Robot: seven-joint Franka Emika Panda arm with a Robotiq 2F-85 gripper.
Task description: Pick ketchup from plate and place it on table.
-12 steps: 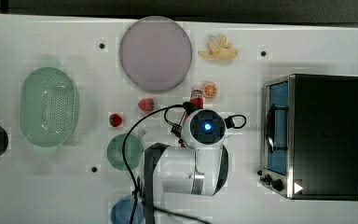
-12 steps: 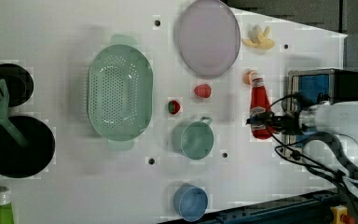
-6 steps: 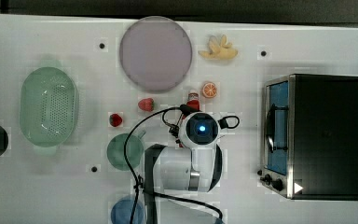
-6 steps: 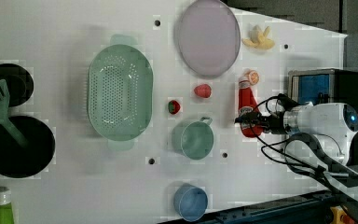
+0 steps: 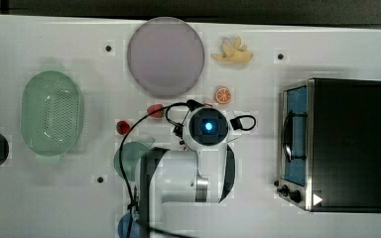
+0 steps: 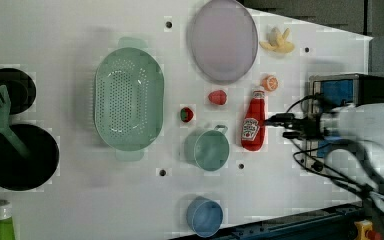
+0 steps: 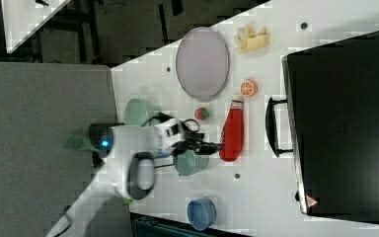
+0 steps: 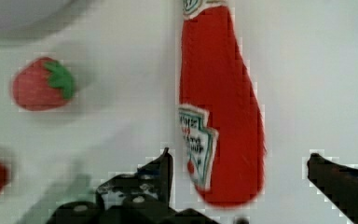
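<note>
The ketchup [image 6: 253, 122] is a slim red bottle with a white cap, lying flat on the white table [image 6: 80, 200], cap toward the orange slice. It lies well clear of the pale lilac plate [image 6: 222, 40], which has nothing on it. My gripper [image 8: 240, 158] is open, one finger [image 8: 161, 170] on each side of the bottle's [image 8: 219, 102] base and neither touching it. In the right view the gripper [image 7: 212, 146] hovers beside the bottle [image 7: 232, 131]. In the top view the arm's wrist [image 5: 207, 127] covers the bottle, below the plate [image 5: 165, 56].
A strawberry [image 6: 217, 97], a small red ball [image 6: 186, 114] and a green mug [image 6: 207, 149] sit at the left view's left of the bottle. An orange slice [image 6: 269, 82] lies by its cap. A black oven [image 5: 337, 144], green basket [image 6: 128, 98] and blue cup [image 6: 204, 216] stand farther off.
My jaws have spread wide and let go of the ketchup, which came down and now lies on the table. The wrist shifted slightly toward the top view's left.
</note>
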